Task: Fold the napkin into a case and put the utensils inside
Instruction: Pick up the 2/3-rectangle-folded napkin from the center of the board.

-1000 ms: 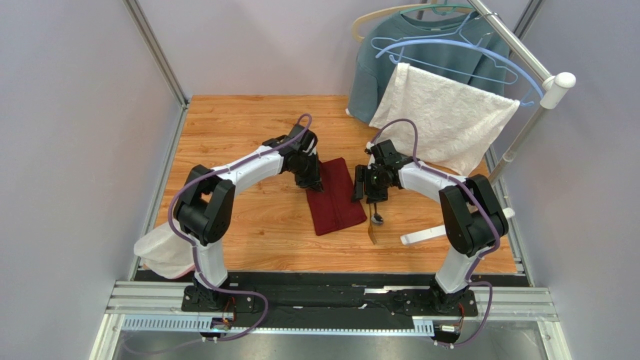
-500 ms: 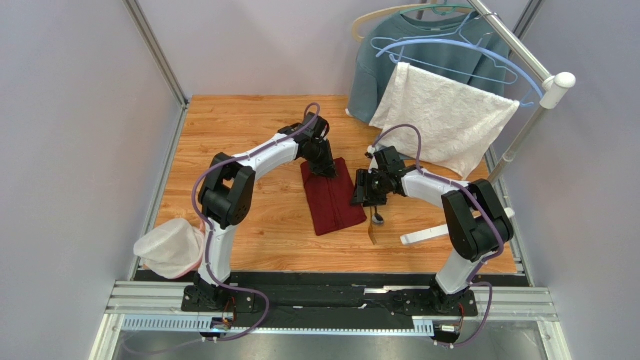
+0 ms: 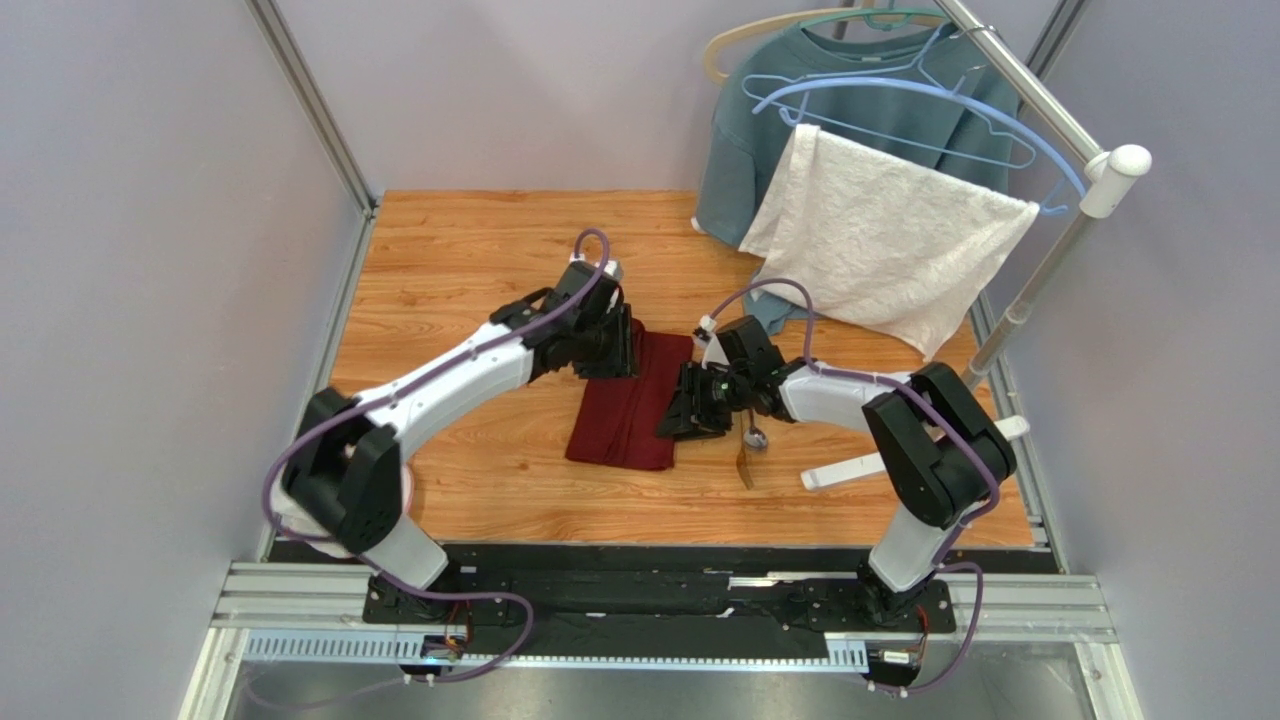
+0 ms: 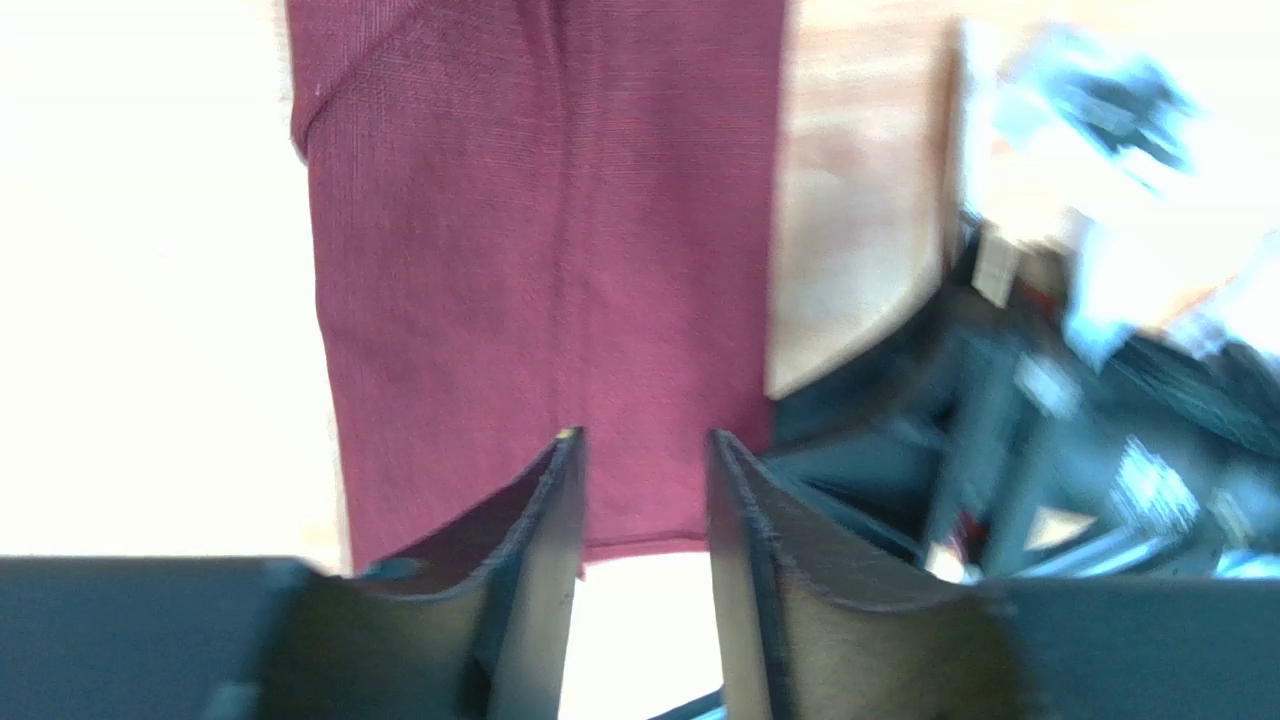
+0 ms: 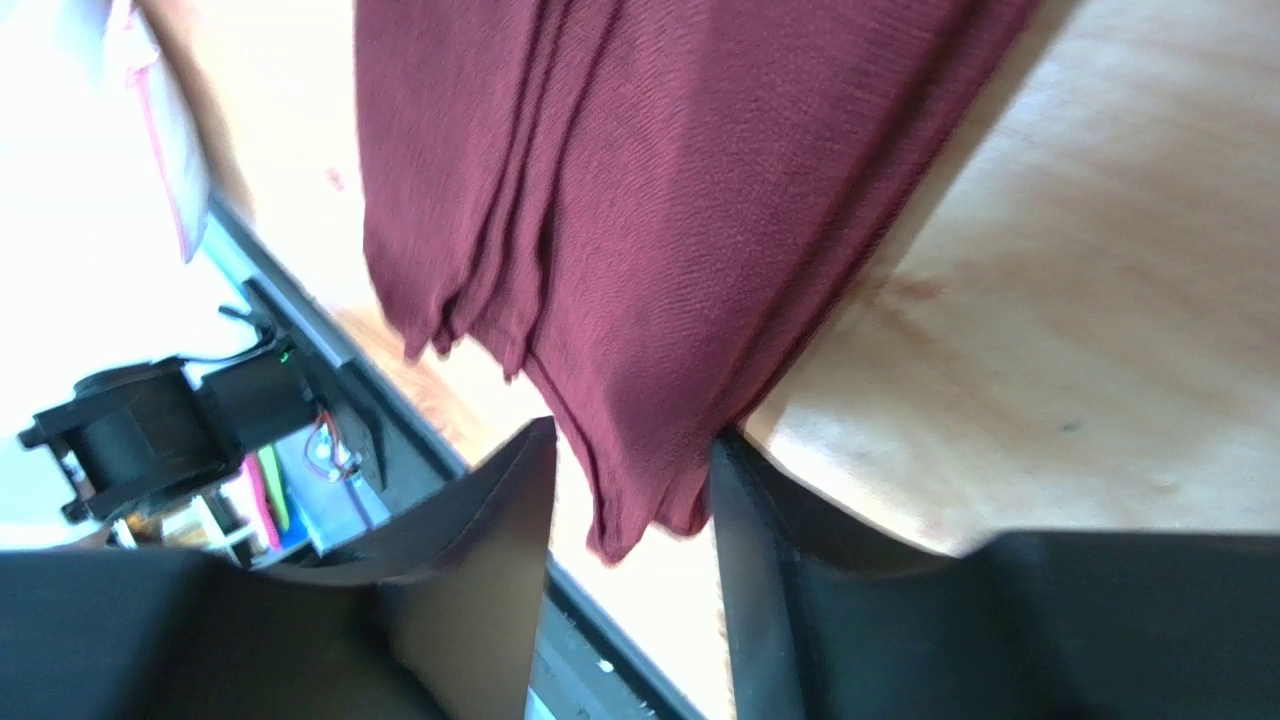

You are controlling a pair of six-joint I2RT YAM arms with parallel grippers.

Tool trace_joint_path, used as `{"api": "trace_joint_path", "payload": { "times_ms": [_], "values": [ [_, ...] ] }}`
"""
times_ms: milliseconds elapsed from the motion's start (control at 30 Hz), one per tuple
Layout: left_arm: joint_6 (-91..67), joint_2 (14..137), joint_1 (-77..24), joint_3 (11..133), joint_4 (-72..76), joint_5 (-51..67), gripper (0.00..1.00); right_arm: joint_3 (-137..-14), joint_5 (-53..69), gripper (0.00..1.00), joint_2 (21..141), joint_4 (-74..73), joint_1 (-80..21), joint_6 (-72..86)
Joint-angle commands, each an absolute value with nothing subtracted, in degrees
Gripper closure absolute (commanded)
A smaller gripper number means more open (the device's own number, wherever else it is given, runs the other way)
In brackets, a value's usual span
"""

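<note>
From above, the folded napkin (image 3: 624, 408) has swung since a second ago. Its near end now lies further left on the table (image 3: 451, 270). The left gripper (image 3: 609, 348) has come back to the far-left corner, and the right gripper (image 3: 688, 408) has moved in onto the right edge. The spoon (image 3: 756, 438) and fork (image 3: 744, 470) lie just right of it, off the cloth and where they were.

In the left wrist view, the left gripper (image 4: 643, 443) has its jaws partly spread over the end of the napkin (image 4: 541, 225). Nothing is visibly pinched.

In the right wrist view, the right gripper (image 5: 634, 432) also stands part-way spread. A corner of the napkin (image 5: 676, 180) sits between the fingers and lies against one of them, and a light gap shows beside the other. We would not call it clamped.

We judge the left has let go and the right is about to leave the edge, probably to open the case. The utensils are not yet inside.
</note>
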State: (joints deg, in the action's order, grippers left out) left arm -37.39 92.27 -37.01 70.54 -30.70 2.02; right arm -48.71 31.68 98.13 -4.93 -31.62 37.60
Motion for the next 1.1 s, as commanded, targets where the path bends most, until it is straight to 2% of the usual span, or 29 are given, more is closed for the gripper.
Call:
{"api": "trace_joint_path", "payload": {
  "times_ms": [0, 100, 200, 300, 467, 733, 833, 900, 1033, 1067],
  "values": [
    [-32.34, 84.12, -41.82, 63.65, -25.49, -4.99, 0.48, -48.95, 31.65, 0.47, 93.79, -6.99, -30.42, 39.21],
    [-33.39, 83.06, -46.82, 61.97, -25.75, -10.71, 0.40, -48.70, 27.34, 0.39, 89.40, -13.95, -26.91, 37.36],
    [-35.15, 85.16, -52.02, 62.48, -25.93, -14.58, 0.39, -46.67, 23.39, 0.28, 83.51, -17.48, -23.65, 37.44],
    [-37.26, 90.16, -56.68, 66.16, -29.07, -18.62, 0.38, -45.53, 21.54, 0.22, 78.85, -20.02, -20.49, 37.18],
    [-40.86, 102.11, -62.65, 74.08, -37.87, -27.75, 0.37, -44.39, 21.97, 0.22, 76.38, -22.59, -13.38, 35.86],
    [-42.10, 111.62, -65.39, 79.36, -39.99, -26.98, 0.36, -41.05, 24.43, 0.22, 73.57, -20.92, -10.72, 34.54],
    [-43.50, 112.85, -65.74, 80.16, -42.09, -28.91, 0.39, -40.52, 25.22, 0.22, 73.39, -19.51, -10.72, 34.72],
    [-43.86, 113.03, -65.66, 79.89, -42.45, -28.92, 0.44, -40.87, 25.66, 0.22, 74.00, -19.25, -10.72, 34.54],
    [-43.77, 113.99, -65.65, 79.63, -42.10, -26.81, 0.57, -41.92, 27.24, 0.26, 76.72, -17.58, -11.51, 35.24],
    [-43.94, 114.08, -65.74, 79.54, -42.10, -26.63, 0.66, -42.88, 27.33, 0.27, 77.16, -17.32, -11.95, 35.16]
  ]
}}
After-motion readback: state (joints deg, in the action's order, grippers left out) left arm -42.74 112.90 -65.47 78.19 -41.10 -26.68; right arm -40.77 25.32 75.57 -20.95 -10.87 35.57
